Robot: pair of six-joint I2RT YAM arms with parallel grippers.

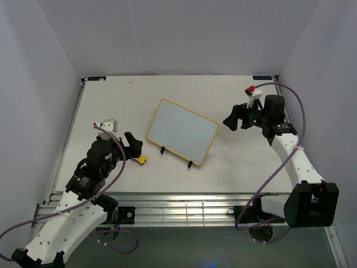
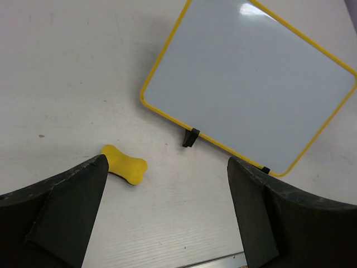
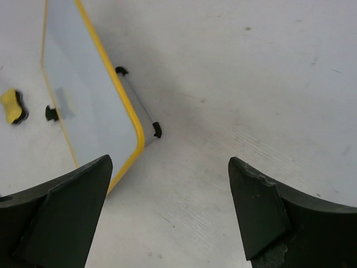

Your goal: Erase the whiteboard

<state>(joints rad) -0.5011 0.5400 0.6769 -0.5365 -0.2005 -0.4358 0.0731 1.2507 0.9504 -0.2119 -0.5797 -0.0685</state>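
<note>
The whiteboard (image 1: 182, 131), white with a thin yellow frame, leans on a black wire stand in the middle of the table; its surface shows plain white. It also shows in the left wrist view (image 2: 251, 84) and the right wrist view (image 3: 83, 95). A small yellow bone-shaped sponge eraser (image 1: 141, 159) lies on the table left of the board, also seen in the left wrist view (image 2: 124, 164). My left gripper (image 1: 132, 146) is open and empty well above the table. My right gripper (image 1: 235, 119) is open and empty, right of the board.
The stand's black feet (image 1: 190, 164) stick out at the board's near edge. White walls enclose the table on three sides. A metal rail (image 1: 167, 204) runs along the near edge.
</note>
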